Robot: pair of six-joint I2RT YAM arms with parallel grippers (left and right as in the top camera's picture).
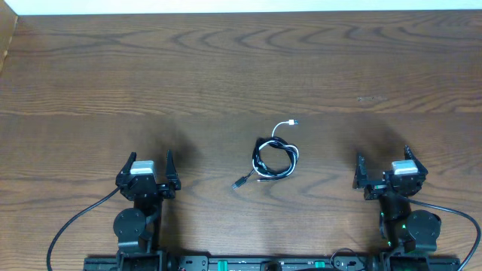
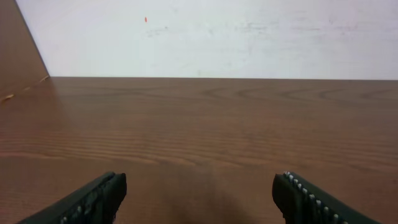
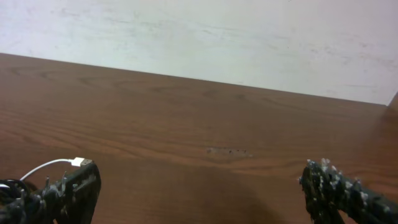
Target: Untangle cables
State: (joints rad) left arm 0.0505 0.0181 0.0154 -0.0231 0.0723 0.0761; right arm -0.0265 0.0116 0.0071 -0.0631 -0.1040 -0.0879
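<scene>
A thin, flexible white cord (image 1: pixel 277 132) and a thin, flexible black cord (image 1: pixel 260 159) lie coiled together in one small loop on the dark brown wood-grain desk (image 1: pixel 226 60). The loop is about midway between the left and right edges and nearer the near edge than the far one. The white cord's small plug (image 1: pixel 294 122) trails toward the far edge. The black cord's plug (image 1: pixel 238 183) points toward the near left corner.

The left tool (image 1: pixel 150 156) sits by the near edge, well apart from the bundle. Its fingers are spread wide with only bare desk between them. The right tool (image 1: pixel 384 156) sits by the near edge on the other side, likewise spread and holding nothing. In the right wrist view, the white plug lies just beyond one finger (image 3: pixel 68 193).
</scene>
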